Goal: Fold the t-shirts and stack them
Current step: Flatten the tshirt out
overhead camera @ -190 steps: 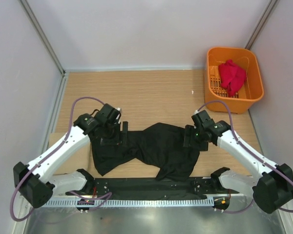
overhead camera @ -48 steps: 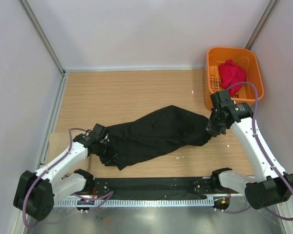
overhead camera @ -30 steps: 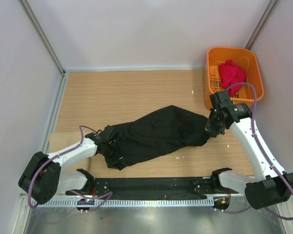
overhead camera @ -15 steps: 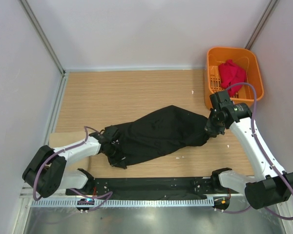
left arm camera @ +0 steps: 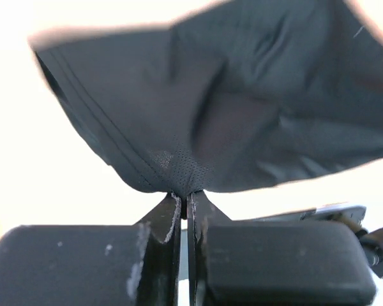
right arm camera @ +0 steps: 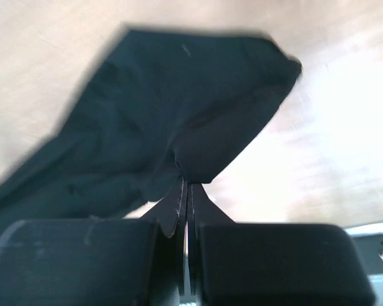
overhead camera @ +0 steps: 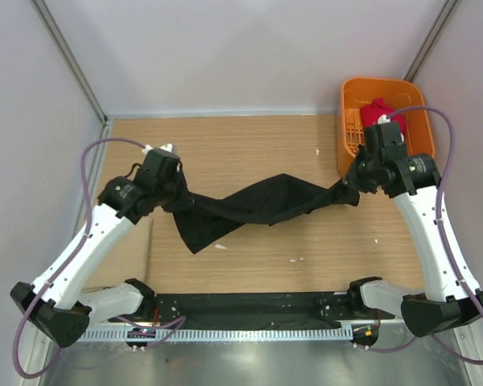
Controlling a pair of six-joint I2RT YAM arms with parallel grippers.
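Note:
The black t-shirt (overhead camera: 253, 205) is held up at both ends, its slack middle still on the table, with a flap drooping at lower left. My left gripper (overhead camera: 179, 201) is shut on its left end; in the left wrist view the cloth (left arm camera: 230, 108) is pinched at the fingertips (left arm camera: 185, 194). My right gripper (overhead camera: 348, 191) is shut on the right end, and the right wrist view shows the black t-shirt (right arm camera: 153, 115) clamped at the tips (right arm camera: 185, 182). The red t-shirt (overhead camera: 378, 112) lies crumpled in the orange basket (overhead camera: 350, 137).
The orange basket stands at the back right corner, just behind my right arm. A folded tan t-shirt (overhead camera: 133, 257) lies at the left under my left arm. Grey walls close in the table on three sides.
The left gripper has closed on the shirt's left end. Both arms have risen and moved back, lifting the black t-shirt's ends while its middle stays slack on the table.

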